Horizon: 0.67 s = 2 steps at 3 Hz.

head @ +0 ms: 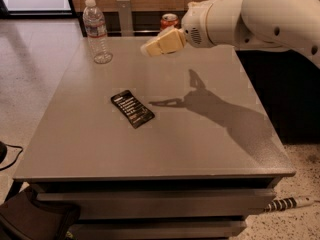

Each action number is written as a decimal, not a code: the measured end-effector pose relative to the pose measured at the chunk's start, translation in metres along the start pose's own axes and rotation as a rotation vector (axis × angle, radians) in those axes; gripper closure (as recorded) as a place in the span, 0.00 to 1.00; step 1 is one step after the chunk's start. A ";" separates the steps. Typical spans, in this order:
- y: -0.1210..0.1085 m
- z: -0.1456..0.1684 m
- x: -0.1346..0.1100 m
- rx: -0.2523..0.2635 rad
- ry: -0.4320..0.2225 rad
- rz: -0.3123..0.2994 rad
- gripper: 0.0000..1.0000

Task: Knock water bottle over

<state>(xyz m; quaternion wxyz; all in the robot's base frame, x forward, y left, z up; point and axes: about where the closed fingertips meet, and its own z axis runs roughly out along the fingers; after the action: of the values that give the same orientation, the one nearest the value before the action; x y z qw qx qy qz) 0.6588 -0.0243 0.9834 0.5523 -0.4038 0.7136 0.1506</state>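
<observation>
The water bottle (96, 32) stands upright near the far left corner of the grey table (200, 149). It is clear and ribbed with a white cap and a pale label band. My gripper (149, 49) hangs above the table's far middle, to the right of the bottle and apart from it, with its cream fingers pointing left toward it. The arm reaches in from the right. The orange-red soda can (169, 21) stands at the far edge, mostly hidden behind the gripper.
A black phone-like slab (132, 108) lies flat near the table's middle left. The arm's shadow falls on the right half of the table. A dark bag (35, 219) sits on the floor at the front left, and a cable lies at the lower right.
</observation>
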 end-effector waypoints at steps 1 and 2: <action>0.001 0.043 -0.009 0.028 -0.101 0.035 0.00; 0.002 0.082 -0.018 0.039 -0.201 0.078 0.00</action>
<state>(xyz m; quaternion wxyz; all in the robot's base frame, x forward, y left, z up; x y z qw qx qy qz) 0.7131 0.0384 0.9715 0.6225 -0.3479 0.6725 0.1980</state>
